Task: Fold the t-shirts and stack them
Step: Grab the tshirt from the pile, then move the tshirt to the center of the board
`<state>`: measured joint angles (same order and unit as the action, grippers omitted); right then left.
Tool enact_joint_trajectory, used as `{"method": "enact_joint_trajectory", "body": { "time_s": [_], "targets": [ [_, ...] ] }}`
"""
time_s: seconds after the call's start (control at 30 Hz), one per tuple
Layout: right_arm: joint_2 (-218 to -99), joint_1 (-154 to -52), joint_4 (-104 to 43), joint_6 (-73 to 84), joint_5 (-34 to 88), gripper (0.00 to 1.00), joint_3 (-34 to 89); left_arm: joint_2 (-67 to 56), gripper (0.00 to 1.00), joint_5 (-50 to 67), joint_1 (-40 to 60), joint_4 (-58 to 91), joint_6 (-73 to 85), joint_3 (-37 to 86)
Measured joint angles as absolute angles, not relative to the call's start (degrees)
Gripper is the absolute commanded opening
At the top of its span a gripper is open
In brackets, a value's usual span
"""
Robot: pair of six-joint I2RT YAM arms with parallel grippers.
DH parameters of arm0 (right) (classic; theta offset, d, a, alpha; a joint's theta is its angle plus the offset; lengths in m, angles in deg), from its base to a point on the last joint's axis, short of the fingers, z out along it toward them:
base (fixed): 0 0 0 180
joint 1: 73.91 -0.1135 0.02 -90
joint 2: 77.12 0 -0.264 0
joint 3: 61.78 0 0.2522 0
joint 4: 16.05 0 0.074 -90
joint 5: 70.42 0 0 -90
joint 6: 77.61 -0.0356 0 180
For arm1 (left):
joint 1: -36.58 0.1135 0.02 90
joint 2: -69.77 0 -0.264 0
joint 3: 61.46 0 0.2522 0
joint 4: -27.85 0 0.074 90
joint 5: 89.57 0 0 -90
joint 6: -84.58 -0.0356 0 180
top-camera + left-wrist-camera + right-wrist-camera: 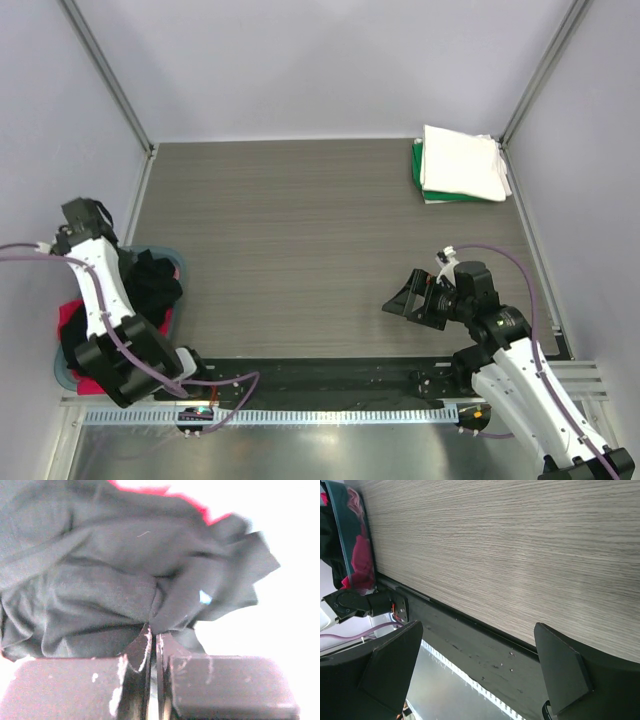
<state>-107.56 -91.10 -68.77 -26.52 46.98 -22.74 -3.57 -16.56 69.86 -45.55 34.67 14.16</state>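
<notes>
— Far left first?
— At the left edge of the table, a pale blue tub. A black t-shirt heaped in it and spilling over the rim on the right. A red t-shirt bunched on the tub's left side.

— And the left gripper?
— Down on that heap. Closed, with the fingers almost touching and a fold of the black t-shirt pinched at the tips. Creases in the cloth running toward the pinch. A small pale blue mark on the cloth, just right of it in the left wrist view.

— Middle?
— Grey wood-grain table top.

— Near right?
— The right gripper, above the near right part of the table and pointing left. Jaws spread wide, over the bare table top, well apart from every shirt.

— Far right?
— In the far right corner, a folded stack lying flat. A white t-shirt on top, a green t-shirt beneath it. Green showing only as a narrow strip along the stack's left and near edges.
</notes>
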Motion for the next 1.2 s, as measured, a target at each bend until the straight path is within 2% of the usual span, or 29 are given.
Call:
{"method": "enact_joint_trajectory", "body": {
  "time_s": [0.1, 0.27, 0.43, 0.63, 0.7, 0.8, 0.9, 0.93, 1.0, 1.03, 1.13, 1.2],
  "targets": [
    [-107.9, -91.1, -68.7, -26.5, 47.0, 1.0, -22.7, -1.5, 0.0, -13.1, 69.9, -47.2, 35.8, 27.0],
    [-108.5, -91.1, -68.6, -26.5, 46.9, 1.0, -22.7, 4.3, 0.0, -1.8, 68.5, -45.5, 42.1, 40.4],
    [-110.6, -91.1, -68.7, -26.5, 46.7, 1.0, -20.6, -1.8, 0.0, 8.3, 54.7, -39.9, 49.9, 59.0],
    [-111.4, -91.1, -68.6, -26.5, 45.3, 1.0, -14.9, -17.4, 0.0, 15.3, 33.3, -33.6, 54.9, 88.3],
    [-111.6, -91.1, -68.5, -26.5, 44.7, 1.0, -12.9, -18.6, 0.0, 17.3, 29.1, -31.5, 56.1, 90.6],
    [-111.6, -91.1, -68.7, -26.5, 43.4, 1.0, -9.9, -15.0, 0.02, 18.1, 24.2, -29.8, 56.0, 82.8],
    [-111.1, -91.1, -68.9, -26.5, 41.9, 1.0, -7.0, -9.1, 0.25, 18.9, 21.9, -29.4, 55.1, 68.3],
    [-111.0, -91.1, -69.0, -26.5, 41.4, 1.0, -6.3, -7.3, 0.48, 19.5, 21.6, -28.8, 54.7, 63.2],
    [-110.1, -91.1, -69.4, -26.5, 40.4, 1.0, -5.0, -3.2, 0.69, 20.5, 21.5, -29.3, 53.1, 52.6],
    [-109.7, -91.1, -69.8, -26.5, 40.0, 1.0, -4.6, -1.0, 0.82, 20.6, 21.5, -29.7, 52.0, 47.5],
    [-108.7, -91.1, -71.0, -26.3, 38.7, 1.0, -3.7, 6.4, 0.98, 18.8, 21.4, -33.9, 47.7, 34.7],
    [-108.6, -91.1, -71.5, -26.3, 38.2, 1.0, -3.7, 11.9, 1.0, 15.5, 21.3, -37.2, 44.9, 29.1]
  ]
}}
